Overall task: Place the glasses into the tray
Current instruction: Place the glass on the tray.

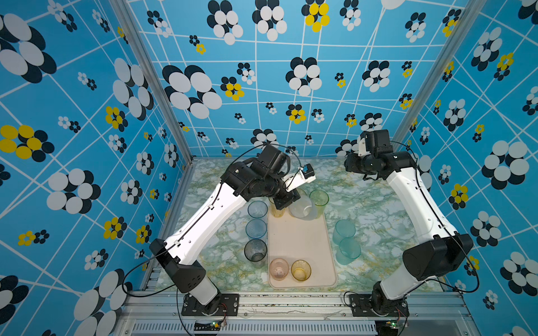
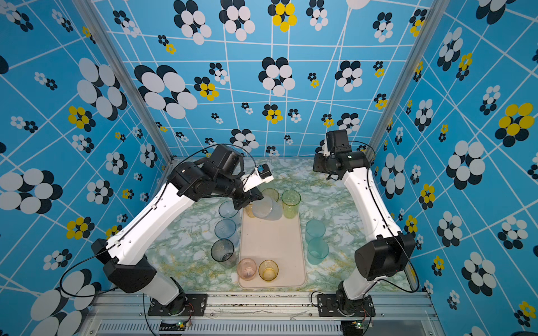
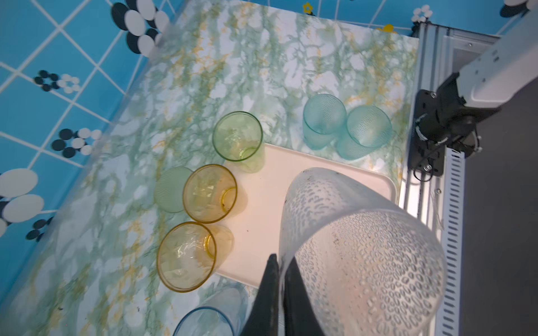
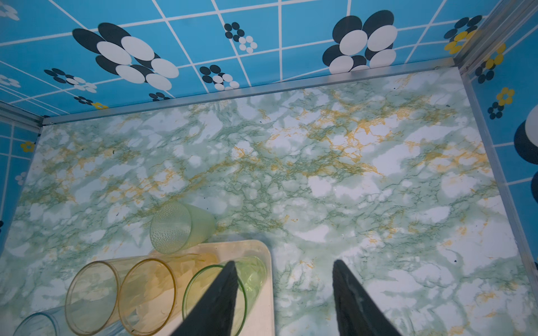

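Currently the tray (image 1: 302, 241) holds a pink tumbler (image 1: 279, 269) and yellow tumbler (image 1: 301, 270).

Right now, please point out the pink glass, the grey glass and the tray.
pink glass (image 1: 279, 269): in a top view, inside its mouth.
grey glass (image 1: 255, 253): in a top view, inside its mouth.
tray (image 1: 302, 241): in a top view, its bare floor.

A clear dimpled tumbler (image 3: 364, 247) hangs tilted, its rim pinched in the left gripper (image 3: 281, 259), over the far end of the cream tray (image 1: 302, 244); a tall green tumbler (image 1: 319, 200) stands upright just beyond it; a short pink tumbler (image 1: 279, 269) and a short amber tumbler (image 1: 300, 270) stand upright, side by side, at the tray's end well away from that gripper.
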